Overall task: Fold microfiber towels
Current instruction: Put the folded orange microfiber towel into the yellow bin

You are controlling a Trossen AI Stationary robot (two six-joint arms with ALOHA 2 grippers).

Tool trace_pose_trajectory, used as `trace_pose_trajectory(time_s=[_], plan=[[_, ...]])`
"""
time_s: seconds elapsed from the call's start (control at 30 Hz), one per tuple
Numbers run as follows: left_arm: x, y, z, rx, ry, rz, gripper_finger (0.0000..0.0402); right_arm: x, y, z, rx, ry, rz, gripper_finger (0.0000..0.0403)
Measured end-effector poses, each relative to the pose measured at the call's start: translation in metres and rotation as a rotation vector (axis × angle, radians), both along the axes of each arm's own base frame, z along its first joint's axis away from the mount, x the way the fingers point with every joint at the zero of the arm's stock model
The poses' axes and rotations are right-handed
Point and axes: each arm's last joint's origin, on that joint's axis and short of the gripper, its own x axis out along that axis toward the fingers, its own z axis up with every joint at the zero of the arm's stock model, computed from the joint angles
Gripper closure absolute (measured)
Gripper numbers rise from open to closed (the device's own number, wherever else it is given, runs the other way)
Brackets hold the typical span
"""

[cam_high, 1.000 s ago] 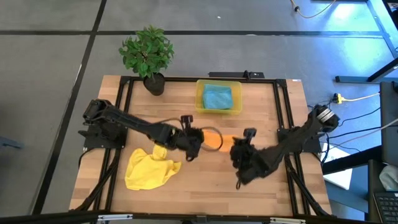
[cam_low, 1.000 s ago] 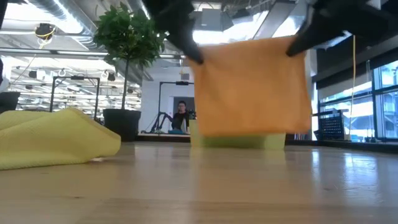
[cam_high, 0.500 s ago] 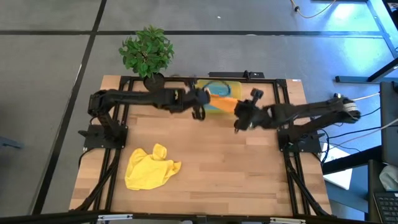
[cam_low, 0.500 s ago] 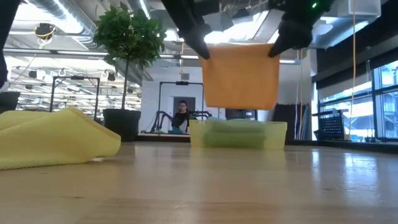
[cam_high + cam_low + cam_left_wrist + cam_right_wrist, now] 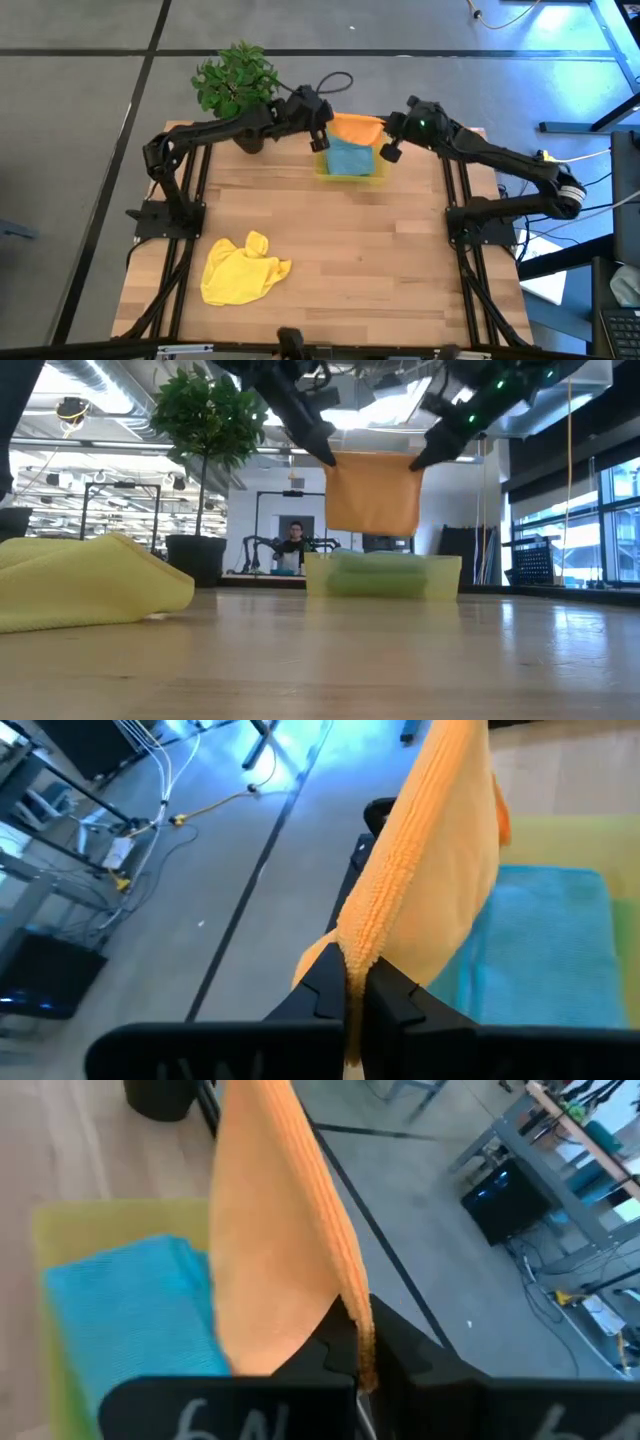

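An orange microfiber towel (image 5: 357,128) hangs as a flat sheet (image 5: 372,493) between my two grippers, above the translucent yellow bin (image 5: 350,180) at the table's far edge. My left gripper (image 5: 326,120) is shut on its upper left corner and my right gripper (image 5: 388,132) on its upper right corner. A folded teal-blue towel (image 5: 350,158) lies in the bin. A crumpled yellow towel (image 5: 243,268) rests on the table at the near left. My left gripper pinches the orange towel's upper left corner (image 5: 358,955) between its two fingers, slanting down from the table's left; the towel hangs below it, clear of the bin. One layer or several, I cannot tell. My right gripper pinches the towel's upper right corner (image 5: 355,1305) between its two fingers, slanting down from the table's right. The top edge (image 5: 372,456) runs nearly straight between the grippers, and the lower edge (image 5: 372,532) hangs free above the bin (image 5: 440,575).
A potted plant (image 5: 237,85) stands at the far left corner, close to my left arm. Bare wooden tabletop (image 5: 400,260) fills the middle and near right. In the low view a person (image 5: 292,545) sits in the room beyond the table.
Both grippers, staying shut, have carried the orange towel from above the table's middle toward the far edge and upward. The towel now hangs over the bin, still spread between them and clear of the table.
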Motion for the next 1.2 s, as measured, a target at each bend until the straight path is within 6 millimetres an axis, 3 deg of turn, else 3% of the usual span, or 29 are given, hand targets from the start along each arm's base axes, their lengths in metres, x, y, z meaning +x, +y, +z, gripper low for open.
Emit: trace_pose_trajectory(time_s=[0.2,0.6,0.9,1.2], plan=[[-0.001,0.026,-0.016,-0.059,-0.001,-0.014,0.0401,0.003,-0.036,-0.020,0.029,0.021,-0.019,0.0397],[-0.001,0.051,-0.039,-0.085,0.044,0.005,0.0401,0.001,-0.070,-0.045,0.087,0.043,-0.011,0.0397],[0.000,0.049,-0.051,-0.153,0.099,-0.034,0.0401,0.002,-0.067,-0.051,0.132,0.073,0.030,0.0397],[0.009,0.014,-0.061,-0.224,0.212,-0.131,0.0401,0.007,-0.042,-0.060,0.280,0.169,0.130,0.0397]])
